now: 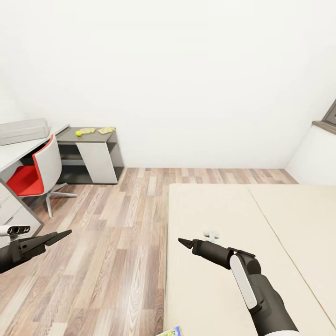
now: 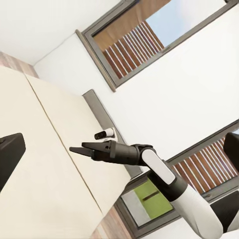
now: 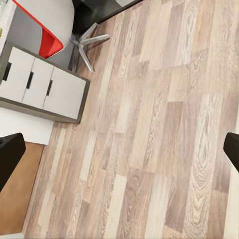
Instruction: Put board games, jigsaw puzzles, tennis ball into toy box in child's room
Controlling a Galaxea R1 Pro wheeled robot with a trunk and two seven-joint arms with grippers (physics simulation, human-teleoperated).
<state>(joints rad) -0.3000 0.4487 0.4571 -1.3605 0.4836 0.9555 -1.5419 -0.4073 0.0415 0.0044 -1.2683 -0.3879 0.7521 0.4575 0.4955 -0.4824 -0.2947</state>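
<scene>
white walls and plank floor fill the head view, with the table (image 1: 88, 135) at upper left carrying the tennis ball (image 1: 78, 133) and two jigsaw puzzles (image 1: 96, 130), the toy box (image 1: 23, 131) further left. a board game (image 1: 171, 332) corner peeks at the bottom edge on the bed (image 1: 219, 219). left gripper (image 1: 58, 235) and right gripper (image 1: 185, 242) look open and empty; the game is probably light, stiff and slick-covered, best pinched at an edge.
</scene>
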